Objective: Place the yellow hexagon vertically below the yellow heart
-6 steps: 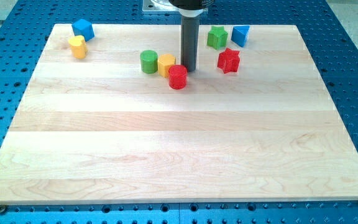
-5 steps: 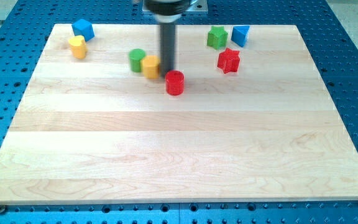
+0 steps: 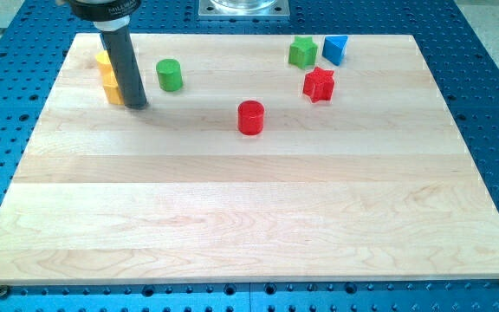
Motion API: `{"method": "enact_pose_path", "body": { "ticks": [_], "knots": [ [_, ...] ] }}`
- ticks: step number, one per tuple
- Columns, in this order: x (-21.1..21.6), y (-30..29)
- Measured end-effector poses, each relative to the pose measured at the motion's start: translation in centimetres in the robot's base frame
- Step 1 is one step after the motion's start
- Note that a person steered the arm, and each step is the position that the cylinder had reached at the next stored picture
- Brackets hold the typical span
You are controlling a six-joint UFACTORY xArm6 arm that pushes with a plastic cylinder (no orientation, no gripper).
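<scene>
My tip [image 3: 137, 105] rests on the board near the top left. The yellow hexagon [image 3: 111, 90] sits right against the rod's left side. The yellow heart [image 3: 103, 61] lies just above the hexagon, touching or nearly touching it, and is partly hidden by the rod. A green cylinder [image 3: 170, 74] stands a little to the right of the rod, apart from it.
A red cylinder [image 3: 250, 117] stands near the top middle. A red star [image 3: 319, 84], a green star-shaped block [image 3: 301, 52] and a blue triangle [image 3: 335, 48] sit at the top right. The blue cube seen earlier at top left is hidden behind the arm.
My tip swept left across the board's top, pushing the yellow hexagon to just below the yellow heart. The green cylinder was pushed left and up. The red cylinder shifted slightly down.
</scene>
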State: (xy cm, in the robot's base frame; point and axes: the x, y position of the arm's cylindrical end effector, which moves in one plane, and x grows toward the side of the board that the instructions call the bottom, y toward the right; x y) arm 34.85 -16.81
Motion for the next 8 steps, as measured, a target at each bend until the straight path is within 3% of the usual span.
{"method": "enact_pose_path", "body": {
  "ticks": [3, 4, 5, 6, 8],
  "knots": [
    [2.0, -2.8],
    [3.1, 2.6],
    [4.4, 2.6],
    [5.6, 5.7],
    [0.1, 21.8]
  ]
}}
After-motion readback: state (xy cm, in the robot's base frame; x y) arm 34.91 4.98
